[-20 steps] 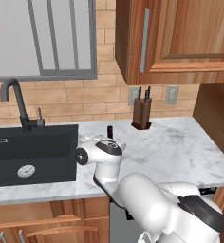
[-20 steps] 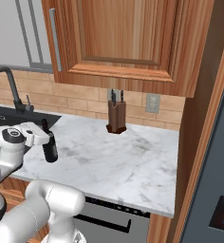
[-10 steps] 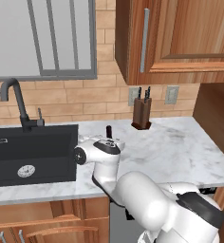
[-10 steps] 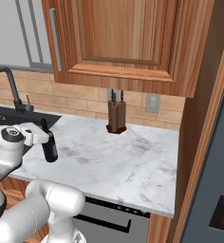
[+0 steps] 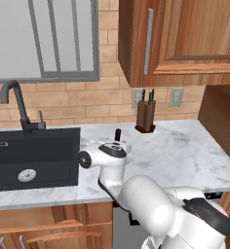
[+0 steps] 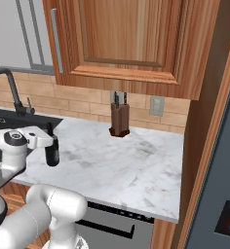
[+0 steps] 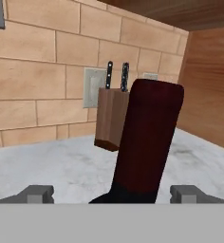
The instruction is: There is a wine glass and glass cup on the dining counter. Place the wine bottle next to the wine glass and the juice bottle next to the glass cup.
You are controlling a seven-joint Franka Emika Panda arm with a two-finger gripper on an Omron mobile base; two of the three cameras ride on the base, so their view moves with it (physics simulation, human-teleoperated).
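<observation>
The wine bottle (image 6: 51, 151), dark with a dark red cap (image 5: 118, 133), stands upright on the marble counter just right of the sink. In the hand view its red neck (image 7: 149, 137) rises close up between my fingertips. My gripper (image 7: 111, 193) is open, one finger on each side of the neck, with a gap showing on both sides. From the right base view, the gripper (image 6: 49, 141) sits level with the bottle's shoulder. The juice bottle, wine glass, glass cup and dining counter are out of view.
A wooden knife block (image 5: 146, 116) stands against the brick wall behind the bottle. The black sink (image 5: 34, 155) with its faucet (image 5: 17, 104) lies to the left. Wood cabinets (image 6: 131, 39) hang overhead. A wooden side panel (image 5: 221, 121) closes the counter's right end.
</observation>
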